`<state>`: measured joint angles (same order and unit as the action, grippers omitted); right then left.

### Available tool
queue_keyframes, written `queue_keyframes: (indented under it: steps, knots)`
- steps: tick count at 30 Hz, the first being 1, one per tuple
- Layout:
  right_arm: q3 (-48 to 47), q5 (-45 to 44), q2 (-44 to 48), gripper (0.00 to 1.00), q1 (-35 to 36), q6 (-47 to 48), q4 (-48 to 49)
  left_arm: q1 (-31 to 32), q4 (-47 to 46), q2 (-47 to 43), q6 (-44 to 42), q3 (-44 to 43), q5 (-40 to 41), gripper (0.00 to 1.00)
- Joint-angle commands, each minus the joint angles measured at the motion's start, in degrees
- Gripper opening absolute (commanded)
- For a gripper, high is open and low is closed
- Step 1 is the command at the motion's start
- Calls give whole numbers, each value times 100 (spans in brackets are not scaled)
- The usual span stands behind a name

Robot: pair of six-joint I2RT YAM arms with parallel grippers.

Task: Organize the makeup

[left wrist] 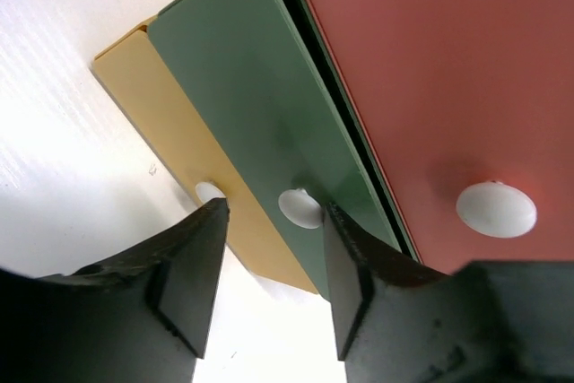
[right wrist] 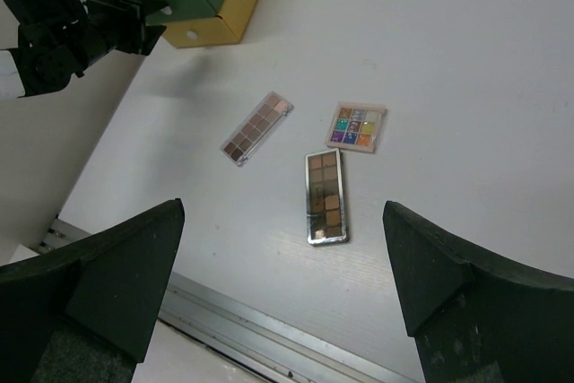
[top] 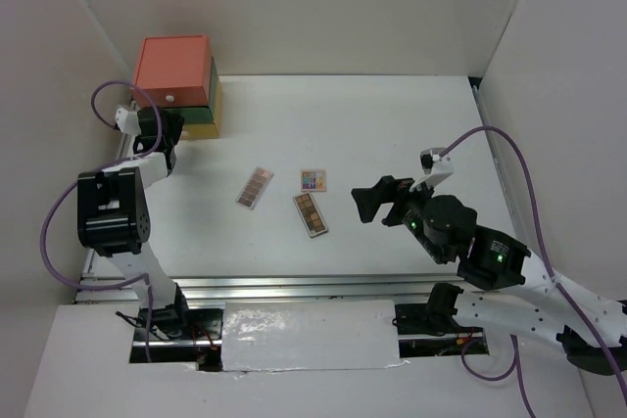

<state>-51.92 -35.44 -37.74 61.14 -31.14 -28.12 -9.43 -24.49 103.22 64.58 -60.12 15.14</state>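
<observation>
**Left pincer part open at the drawer box, right pincer spread wide near the palettes**

The left pincer [left wrist: 273, 221] has its jaws part open on either side of the small white knob [left wrist: 299, 207] on the green drawer front [left wrist: 260, 105] of the coral, green and yellow stacked drawer box [top: 176, 75], and it grips nothing. The right pincer [top: 364, 201] hovers fully open and empty over the white table [top: 392, 124]. Just to its left lies the brown rectangular eyeshadow palette [top: 311, 214]. The multicolour square palette [top: 313, 180] lies just beyond that one. The pinkish slim palette [top: 255, 188] lies further left, well apart from the box.
</observation>
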Motion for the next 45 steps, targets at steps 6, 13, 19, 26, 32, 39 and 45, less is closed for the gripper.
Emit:
queue_keyframes:
  steps: [6, 13, 19, 26, 32, 39, 45]
  knots:
    - [-187, -68, -59, 100, -6, 248, 553, -59, -424, 225, -68, -18, 7, 68]
    - [-20, -77, 152, 100, -6, 239, 544, -59, -442, 295, -208, -35, -2, 74]
    - [85, -42, 249, 100, -6, 222, 535, -41, -293, 103, -139, 263, -2, 75]
    - [191, 151, 355, 100, -6, 248, 729, -33, -574, -425, 485, 1291, -107, 86]
    - [331, 275, 451, 100, -6, 318, 817, -41, -1135, -303, 635, 1617, -301, 87]
    - [358, 169, 618, 100, -6, 441, 685, -59, -1356, 128, 380, 1039, -476, 95]
    - [358, 178, 662, 100, -15, 459, 650, -59, -1392, 435, 249, 580, -538, 94]
